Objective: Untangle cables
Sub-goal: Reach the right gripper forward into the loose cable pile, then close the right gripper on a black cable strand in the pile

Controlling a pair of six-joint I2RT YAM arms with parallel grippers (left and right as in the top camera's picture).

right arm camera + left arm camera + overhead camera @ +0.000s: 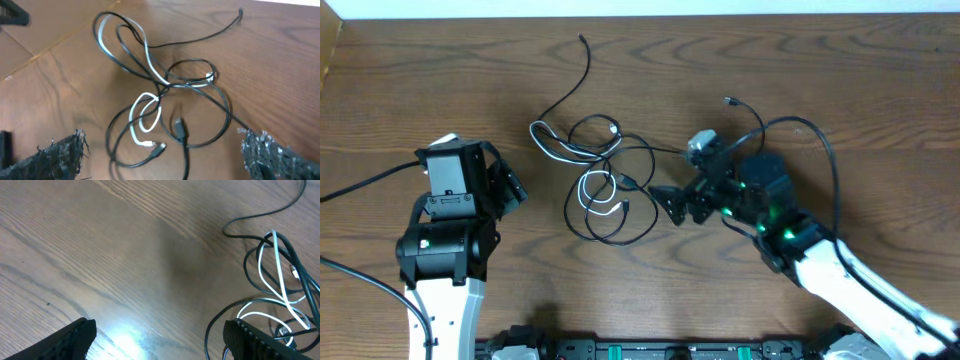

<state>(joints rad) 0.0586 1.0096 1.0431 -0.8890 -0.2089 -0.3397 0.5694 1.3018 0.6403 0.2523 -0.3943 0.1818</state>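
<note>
Left gripper (512, 185) and right gripper (672, 205) gape empty beside tangled cables (165, 86); tugging one loop would perhaps cinch them tighter.

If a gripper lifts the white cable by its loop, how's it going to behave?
Probably floppy: the white cable lies in loose curls, so it should sag and trail rather than hold its shape. It looks thin, so it is likely light. It crosses the black cables several times, so lifting it would likely drag them along.

A wooden table (420, 80) bears a tangle of black and white cables (623, 181).
</note>
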